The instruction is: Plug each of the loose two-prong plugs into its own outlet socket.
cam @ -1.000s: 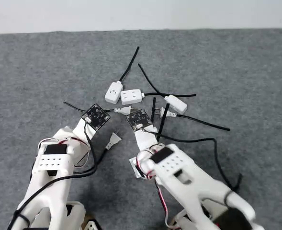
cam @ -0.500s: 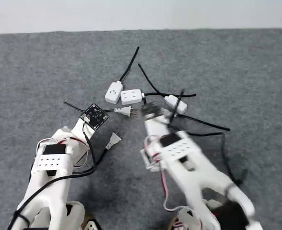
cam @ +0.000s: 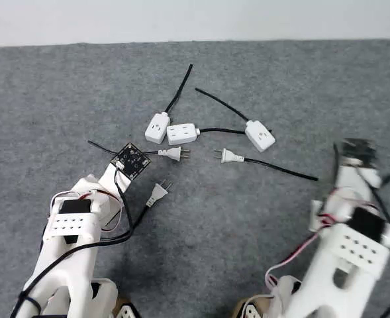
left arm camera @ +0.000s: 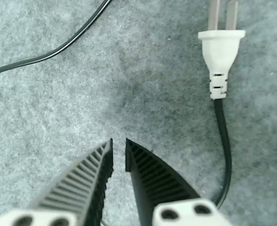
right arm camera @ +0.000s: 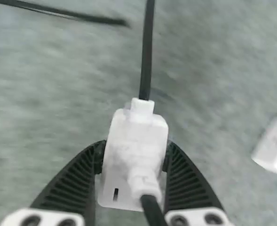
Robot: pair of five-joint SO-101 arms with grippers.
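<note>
white plastic arms [cam: 72, 252] with black ribbed fingers [left arm camera: 152, 174]; black and red cables [cam: 134, 224]; square black wrist boards [cam: 131, 161]

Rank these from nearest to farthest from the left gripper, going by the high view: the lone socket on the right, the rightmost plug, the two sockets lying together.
From the left gripper:
1. Two sockets lying together, just ahead of it.
2. Rightmost plug, farther out to its right.
3. Lone socket, farthest, on the right.

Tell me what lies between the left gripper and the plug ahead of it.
Bare carpet, nothing else, between the left gripper and the plug, as the left wrist view shows.
</note>
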